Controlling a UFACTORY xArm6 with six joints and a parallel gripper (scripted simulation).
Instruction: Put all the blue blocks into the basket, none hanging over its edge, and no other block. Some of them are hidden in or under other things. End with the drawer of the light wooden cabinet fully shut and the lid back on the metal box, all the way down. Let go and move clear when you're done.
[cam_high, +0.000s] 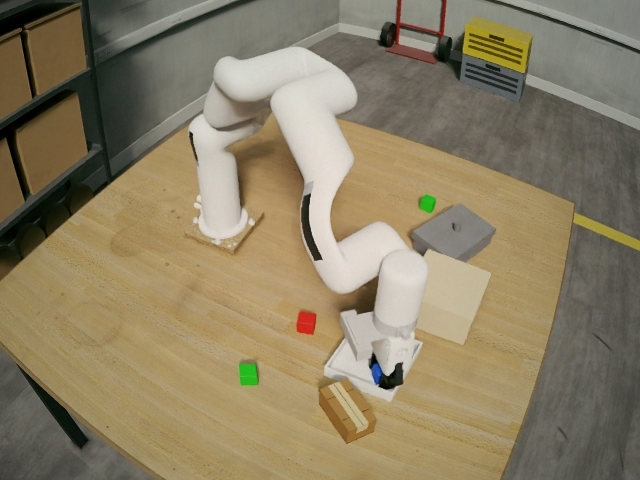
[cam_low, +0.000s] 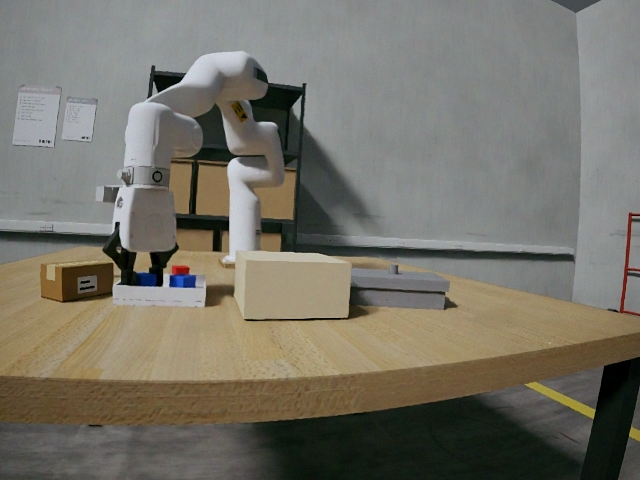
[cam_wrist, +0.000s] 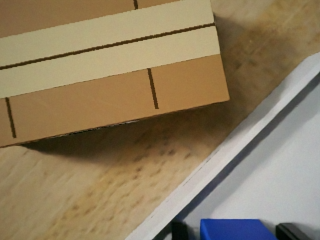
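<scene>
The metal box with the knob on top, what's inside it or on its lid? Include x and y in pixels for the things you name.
Only the small knob shows on the lid of the grey metal box (cam_high: 439, 238) (cam_low: 398, 299). The lid covers the inside, so its contents can't be seen.

blue block (cam_wrist: 237, 230) cut off by wrist view's bottom edge; cardboard box (cam_wrist: 115, 95) by its top and left edges.

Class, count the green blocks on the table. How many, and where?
2: one green block beside the grey metal box, another left of the cardboard box in the top view. Others may be hidden.
</scene>
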